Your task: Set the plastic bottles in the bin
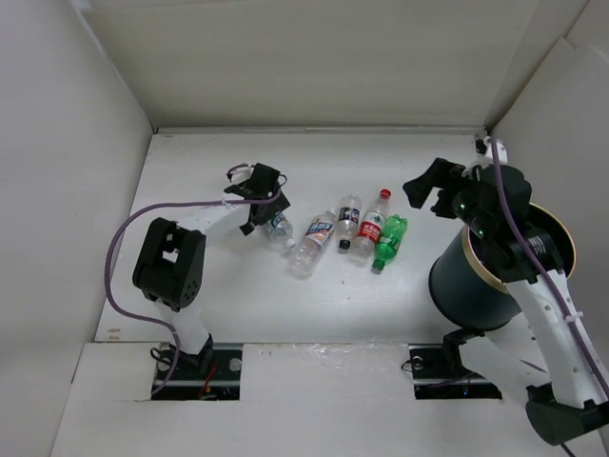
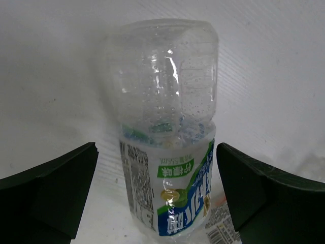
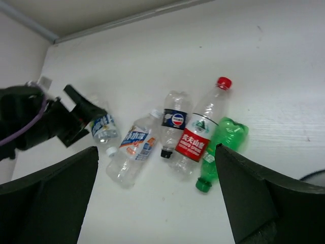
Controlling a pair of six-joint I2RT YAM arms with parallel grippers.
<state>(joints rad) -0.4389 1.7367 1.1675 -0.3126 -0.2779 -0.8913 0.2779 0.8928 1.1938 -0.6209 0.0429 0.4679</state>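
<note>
Straddling the clear blue-green-label plastic bottle (image 2: 165, 152), the left gripper (image 1: 259, 205) gapes, nothing clamped. At its 3 o'clock lie four more plastic bottles (image 1: 347, 221). Jaws spread and empty, the right gripper (image 1: 425, 190) hovers at 10 o'clock of the round dark tan-rimmed bin (image 1: 466, 286). Five bottles to go; the bin's inside is hidden.

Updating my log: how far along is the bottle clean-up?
Done: nothing confirmed; the bin has its inside largely hidden by the right arm. In hand: the left gripper has open jaws either side of a clear bottle, not yet closed; the right gripper is open, empty. Left: that one plus the blue-white-label bottle, dark-label bottle, red-label bottle and green bottle.
</note>
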